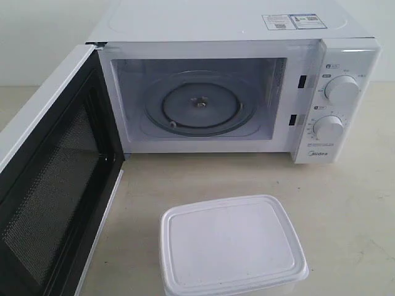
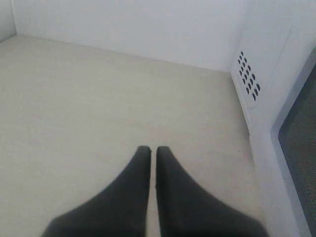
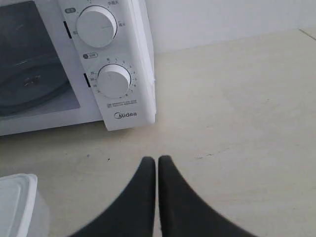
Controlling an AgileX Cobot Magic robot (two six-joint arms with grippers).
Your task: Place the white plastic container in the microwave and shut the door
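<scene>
The white plastic container (image 1: 231,246) stands lidded on the table in front of the microwave (image 1: 241,86); one corner of the container (image 3: 17,207) shows in the right wrist view. The door (image 1: 49,185) hangs wide open at the left, its black mesh inner face showing, and the glass turntable (image 1: 199,105) is bare. Neither gripper appears in the exterior view. My left gripper (image 2: 153,149) is shut and empty over bare table beside the microwave's vented side (image 2: 249,81). My right gripper (image 3: 157,159) is shut and empty, in front of the knob panel (image 3: 111,64).
A white wall (image 2: 128,24) runs behind the table. Two round knobs (image 1: 341,88) sit on the microwave's right panel. The beige table (image 1: 345,203) stretches to the right of the container.
</scene>
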